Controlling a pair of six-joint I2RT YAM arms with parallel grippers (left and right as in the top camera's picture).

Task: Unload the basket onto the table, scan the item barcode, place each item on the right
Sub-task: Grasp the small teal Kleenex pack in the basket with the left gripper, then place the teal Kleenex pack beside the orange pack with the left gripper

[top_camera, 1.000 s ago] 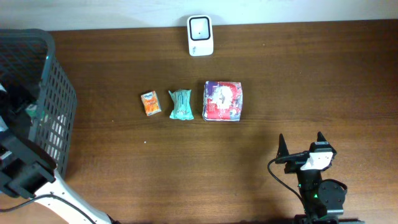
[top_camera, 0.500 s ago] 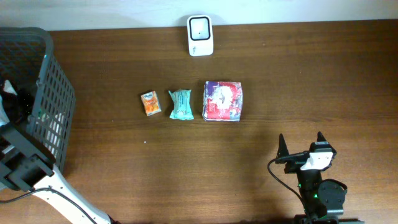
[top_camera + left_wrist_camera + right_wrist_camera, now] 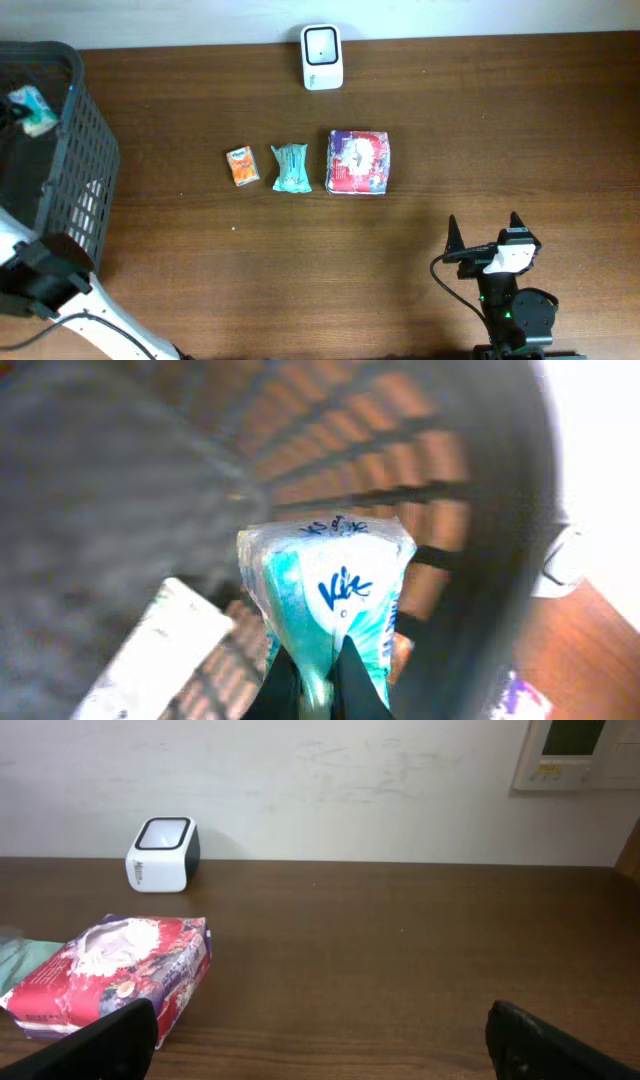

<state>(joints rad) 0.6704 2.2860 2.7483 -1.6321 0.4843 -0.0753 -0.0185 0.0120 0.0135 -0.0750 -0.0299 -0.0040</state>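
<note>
A teal and white tissue pack (image 3: pixel 330 585) hangs in my left gripper (image 3: pixel 318 665), whose two dark fingers are shut on its lower edge. In the overhead view this pack (image 3: pixel 30 108) is up at the rim of the dark mesh basket (image 3: pixel 85 170) at the table's left end. The white barcode scanner (image 3: pixel 322 57) stands at the table's far edge, also visible in the right wrist view (image 3: pixel 162 854). My right gripper (image 3: pixel 483 232) rests near the front right, open, nothing between its fingers (image 3: pixel 100 1040).
An orange box (image 3: pixel 241 166), a teal pack (image 3: pixel 291 168) and a red and purple pack (image 3: pixel 358 161) lie in a row mid-table. A white flat item (image 3: pixel 150 650) lies lower in the basket. The basket wall (image 3: pixel 500 510) curves close around the held pack.
My left gripper has shut on the teal and white pack and lifted it toward the basket's rim. The right arm has stayed still.
</note>
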